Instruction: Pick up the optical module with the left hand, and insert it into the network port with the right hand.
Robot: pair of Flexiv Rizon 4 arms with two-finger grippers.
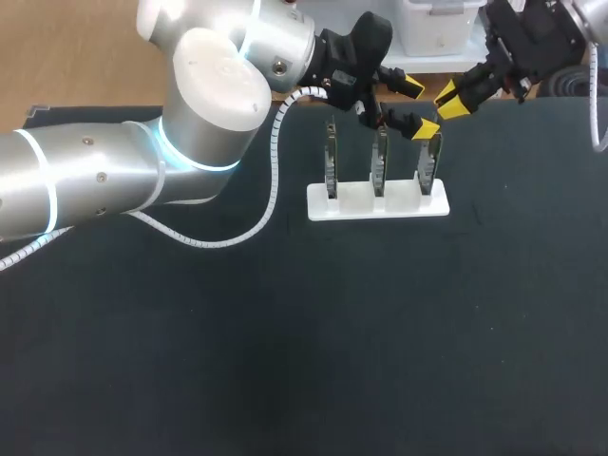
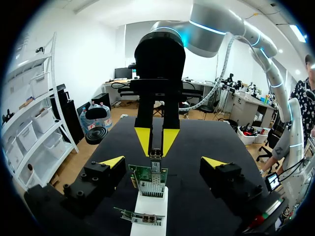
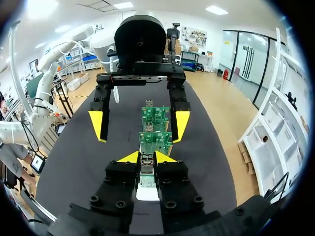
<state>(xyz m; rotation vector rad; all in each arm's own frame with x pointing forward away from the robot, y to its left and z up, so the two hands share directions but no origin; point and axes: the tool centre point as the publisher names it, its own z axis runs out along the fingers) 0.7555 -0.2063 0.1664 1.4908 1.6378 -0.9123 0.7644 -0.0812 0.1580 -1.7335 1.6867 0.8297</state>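
Across the dark worktop (image 1: 285,361) my left arm (image 1: 114,180) stretches from its side to the far edge, and my right arm (image 2: 216,32) enters from the opposite corner; between them is a white stand (image 1: 380,201) carrying three upright network cards (image 1: 379,161) in a row. At the end card (image 1: 429,163), the one nearest my right arm, the two end effectors face each other; the left end effector (image 1: 418,107) has its fingers spread wide, one to each side of that card, touching nothing that I can see; the right end effector (image 3: 146,157) has its yellow tips drawn close, clamped on the optical module (image 2: 155,153) from two sides. The module stands upright with its lower end at the network port (image 2: 154,171) on the card's upper edge; whether it is fully seated I cannot tell.

I judge the module light, rigid and probably metal-cased, so likely smooth under the pads; it is best held across its flat sides near the outer end, leaving the plug end free; the port and the thin card look fragile, so any push ought to run straight along the port's axis, with no sideways lean.
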